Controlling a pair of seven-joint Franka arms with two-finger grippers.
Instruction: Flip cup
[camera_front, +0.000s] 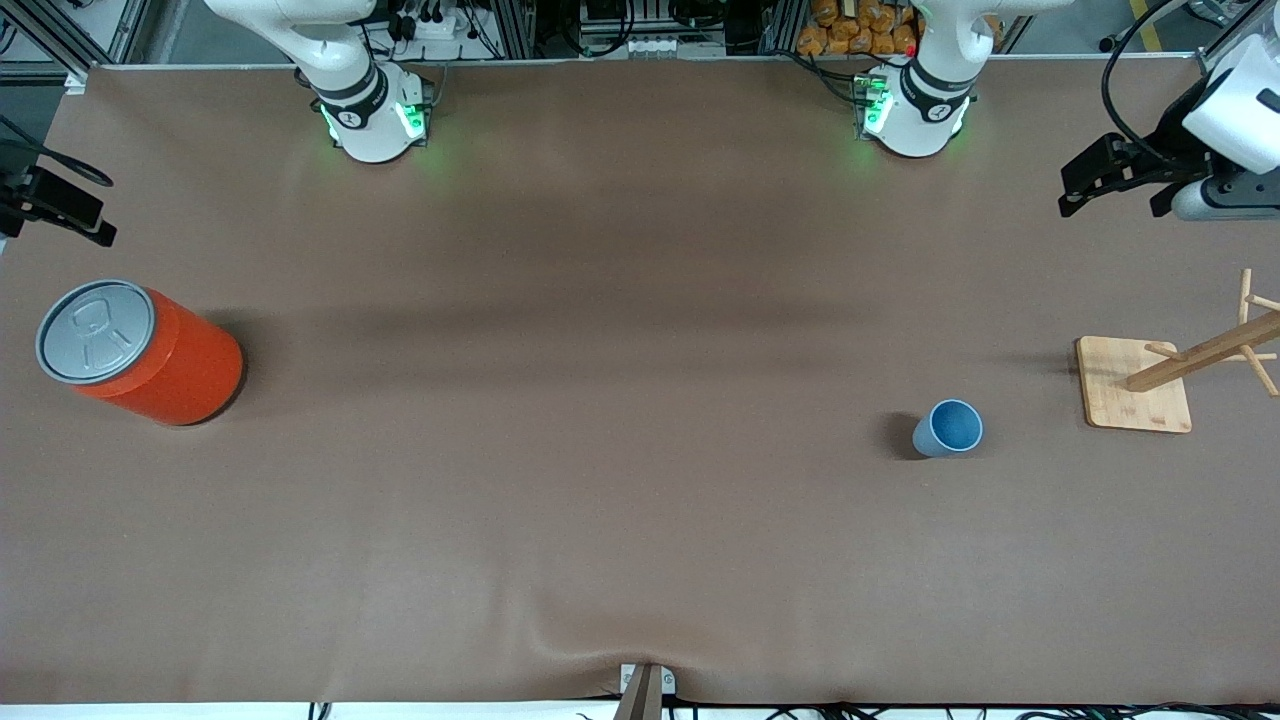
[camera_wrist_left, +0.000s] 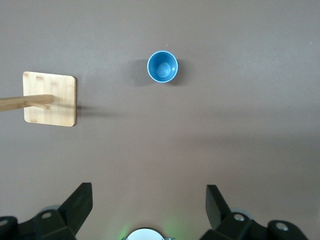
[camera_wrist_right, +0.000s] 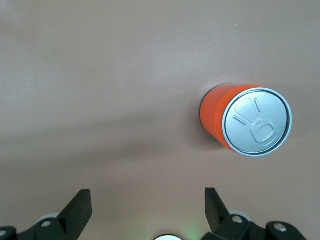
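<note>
The cup (camera_front: 948, 428) is standing upright on the brown table (camera_front: 600, 400), mouth up, its darker blue inside showing in both the front view and the left wrist view (camera_wrist_left: 162, 66). It is sitting toward the left arm's end of the table, just short of the wooden rack (camera_front: 1135, 384), whose flat bamboo base is lying nearer that end and whose pegged post is leaning out past the edge of the front view, so its top is being cut off. The cup and the rack base are apart, not touching.

The left gripper (camera_front: 1095, 185) is hanging in the air over the left arm's end of the table, well apart from the cup and holding nothing; in its own wrist view its two black fingers (camera_wrist_left: 77, 207) are standing wide apart (only their lower parts are showing, the rest running out of the picture). Much of the left arm itself is being cropped.

The right gripper (camera_front: 60, 205) is waiting over the right arm's end of the table, barely entering the front view, with most of it hidden past the edge. Its fingers (camera_wrist_right: 75, 210) are likewise spread wide and empty. Just nearer the front camera than it, the orange can (camera_front: 140, 353) is standing upright with its grey lid on top.
</note>
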